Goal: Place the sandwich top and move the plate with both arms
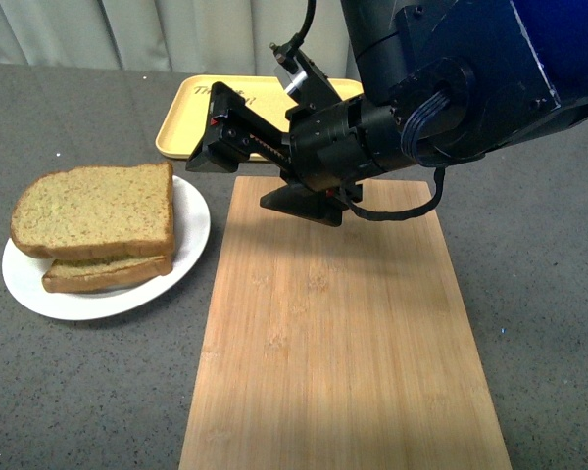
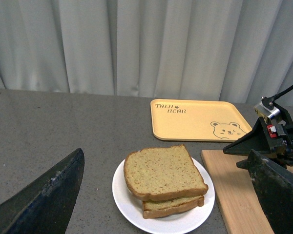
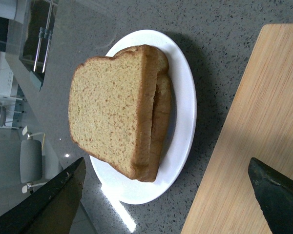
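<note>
A: Where's the tan speckled bread slice with the brown crust [image 1: 96, 209]?
B: On top of a second bread slice [image 1: 108, 274], on the round white plate [image 1: 191, 235] — beside the long wooden board [image 1: 343, 333].
A: The claws?
B: The black right claw [image 1: 230, 184] is spread wide over the board, empty. The black left claw [image 2: 166, 157] looks spread too, I think.
A: How to move it?
B: Bread's probably soft and squashy — pinch the hard, slippery plate rim, both sides.
</note>
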